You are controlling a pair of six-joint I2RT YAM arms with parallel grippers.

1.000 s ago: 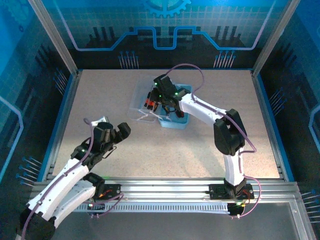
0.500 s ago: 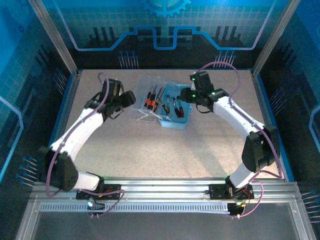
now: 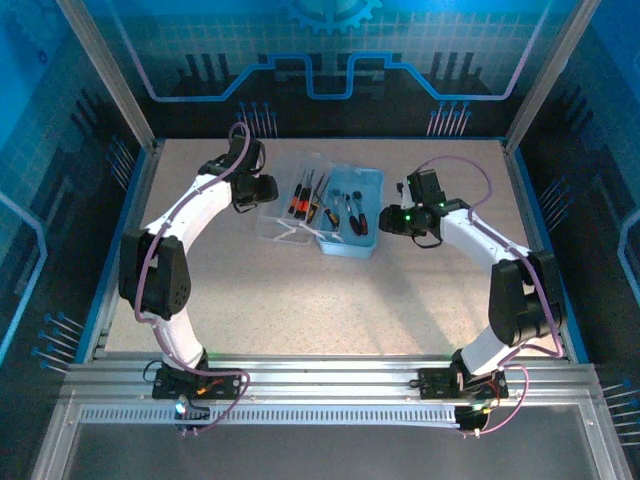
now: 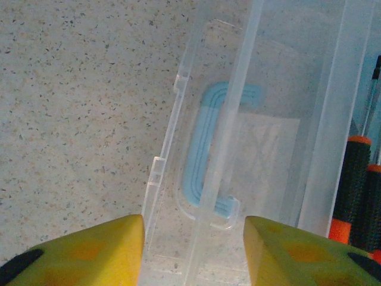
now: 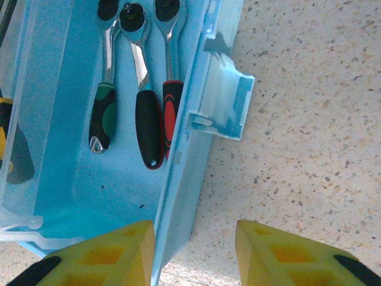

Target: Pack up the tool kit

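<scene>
1. Both arms are swinging out to the case's two sides since a second ago.
2. The tool kit (image 3: 348,248) is lying open at the table's (image 3: 300,310) back centre, tools inside.
3. The left gripper (image 4: 193,229) is straddling the clear lid's (image 4: 262,137) rim and the right gripper (image 5: 195,232) the blue wall. Both are parted, clamping nothing.
4. An off-centre squeeze is risking a skidding case or a flexing lid.

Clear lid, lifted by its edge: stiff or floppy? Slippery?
The clear lid looks thin-walled, so probably light and slightly flexy. Smooth plastic: may slip. Lying open beside the blue case, it likely pivots rather than slides.
</scene>
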